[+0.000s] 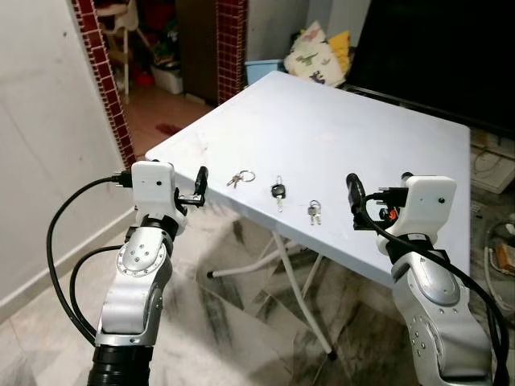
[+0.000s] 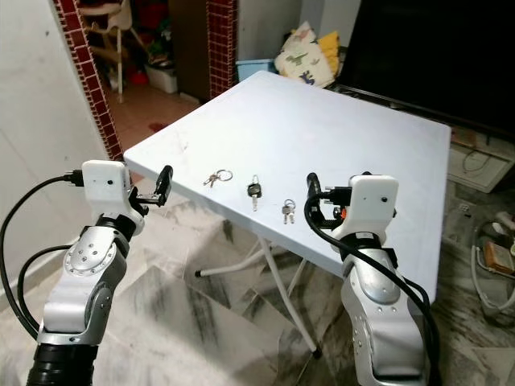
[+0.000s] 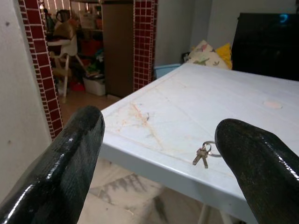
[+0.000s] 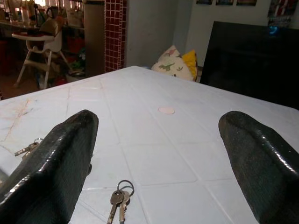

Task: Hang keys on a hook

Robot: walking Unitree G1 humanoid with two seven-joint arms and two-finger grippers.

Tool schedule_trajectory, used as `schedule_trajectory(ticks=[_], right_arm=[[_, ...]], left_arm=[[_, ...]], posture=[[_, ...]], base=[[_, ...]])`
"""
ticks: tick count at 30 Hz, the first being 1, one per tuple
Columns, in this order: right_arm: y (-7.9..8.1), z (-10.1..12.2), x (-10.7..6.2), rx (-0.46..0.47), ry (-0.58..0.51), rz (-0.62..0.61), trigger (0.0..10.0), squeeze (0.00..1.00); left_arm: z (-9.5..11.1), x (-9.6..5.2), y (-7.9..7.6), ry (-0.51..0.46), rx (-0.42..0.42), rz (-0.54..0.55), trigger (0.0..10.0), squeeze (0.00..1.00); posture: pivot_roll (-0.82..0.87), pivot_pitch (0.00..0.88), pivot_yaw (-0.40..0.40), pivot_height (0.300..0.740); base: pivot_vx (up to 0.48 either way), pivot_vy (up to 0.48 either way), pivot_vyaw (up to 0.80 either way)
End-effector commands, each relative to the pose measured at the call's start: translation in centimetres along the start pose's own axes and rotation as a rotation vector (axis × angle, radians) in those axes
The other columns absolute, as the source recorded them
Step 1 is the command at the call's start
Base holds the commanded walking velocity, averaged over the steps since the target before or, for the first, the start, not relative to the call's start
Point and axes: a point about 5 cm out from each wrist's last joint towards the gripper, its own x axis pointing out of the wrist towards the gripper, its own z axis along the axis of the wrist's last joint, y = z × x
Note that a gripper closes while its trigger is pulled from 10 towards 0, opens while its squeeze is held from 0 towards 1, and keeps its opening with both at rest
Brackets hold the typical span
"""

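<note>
Three key sets lie in a row near the front edge of the white folding-table surface [image 1: 362,137]: a ringed pair of keys [image 1: 240,178], a black-headed key [image 1: 278,191] beside it, and a small key pair [image 1: 314,211]. The left gripper [image 1: 195,193] hovers just off the surface's edge near the ringed pair, jaws apart. The right gripper [image 1: 358,201] hovers by the small pair, jaws apart and empty.

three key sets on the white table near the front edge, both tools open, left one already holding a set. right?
Not quite. The left tool holds nothing: the left wrist view shows empty space between its open fingers, with the nearest key set lying on the white table. The rest stands: three sets near the front edge, right tool open.
</note>
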Motion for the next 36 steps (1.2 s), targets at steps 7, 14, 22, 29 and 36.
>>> schedule_trajectory(ticks=[7,14,22,29,36], right_arm=[[-0.1,0.3,0.2,-0.009,-0.013,-0.007,10.0,0.00],[-0.1,0.2,0.2,-0.009,-0.008,-0.010,10.0,0.00],[-0.1,0.0,0.1,-0.006,0.001,-0.017,10.0,0.00],[-0.3,-0.4,-0.2,-0.008,0.020,-0.023,10.0,0.00],[-0.8,-1.0,-0.4,-0.024,0.044,-0.022,10.0,0.00]], left_arm=[[0.3,0.0,-0.8,-0.017,0.001,-0.021,10.0,0.00],[0.0,-0.2,-1.0,-0.007,0.011,-0.031,10.0,0.00],[-0.3,-0.4,-0.8,0.004,0.022,-0.038,10.0,0.00],[-0.6,-0.5,-1.1,0.016,0.028,-0.057,10.0,0.00],[-1.2,-1.0,-1.0,0.030,0.034,-0.058,10.0,0.00]], posture=[[0.03,0.000,-0.069,0.740],[0.03,0.000,-0.067,0.740],[0.03,0.000,-0.063,0.740],[0.03,0.000,-0.063,0.740],[0.03,0.000,-0.069,0.740]], base=[[0.000,0.000,0.40],[0.000,0.000,0.79],[0.000,0.000,0.60],[0.000,0.000,0.00],[0.000,-0.308,0.00]])
